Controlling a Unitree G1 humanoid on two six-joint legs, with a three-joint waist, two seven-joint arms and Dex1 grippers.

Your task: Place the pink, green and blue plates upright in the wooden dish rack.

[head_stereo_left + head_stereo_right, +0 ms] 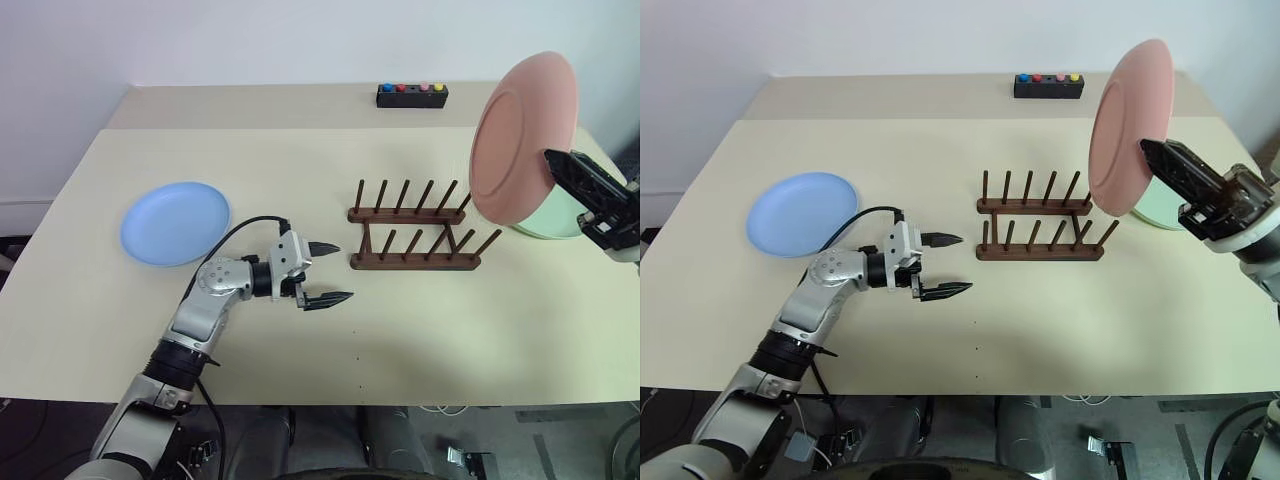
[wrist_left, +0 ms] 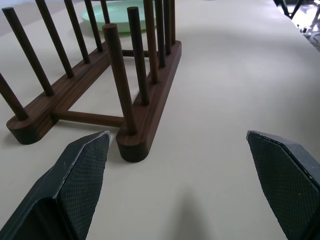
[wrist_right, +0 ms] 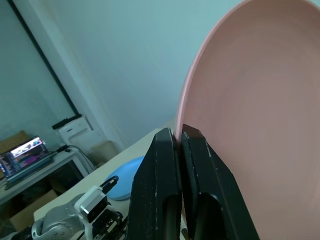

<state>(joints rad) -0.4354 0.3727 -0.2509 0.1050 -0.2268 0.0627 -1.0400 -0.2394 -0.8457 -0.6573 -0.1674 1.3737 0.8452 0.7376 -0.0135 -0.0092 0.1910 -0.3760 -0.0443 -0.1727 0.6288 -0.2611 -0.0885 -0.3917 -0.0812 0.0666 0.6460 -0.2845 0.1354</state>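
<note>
Matte plates — dark wooden rack, smooth table.

Silver arm, black cable, black jaws

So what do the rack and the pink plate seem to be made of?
Rack: dark reddish-brown wood, smooth finish; grain lines show on its rails and pegs. Pink plate: matte with no glare, perhaps plastic or unglazed ceramic; the look leaves it open.

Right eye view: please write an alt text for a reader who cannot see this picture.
The right pincer holds the pink plate upright by its rim, above the right end of the empty wooden dish rack. The left pincer is open beside the rack's left end; the blue plate lies flat at far left.
</note>
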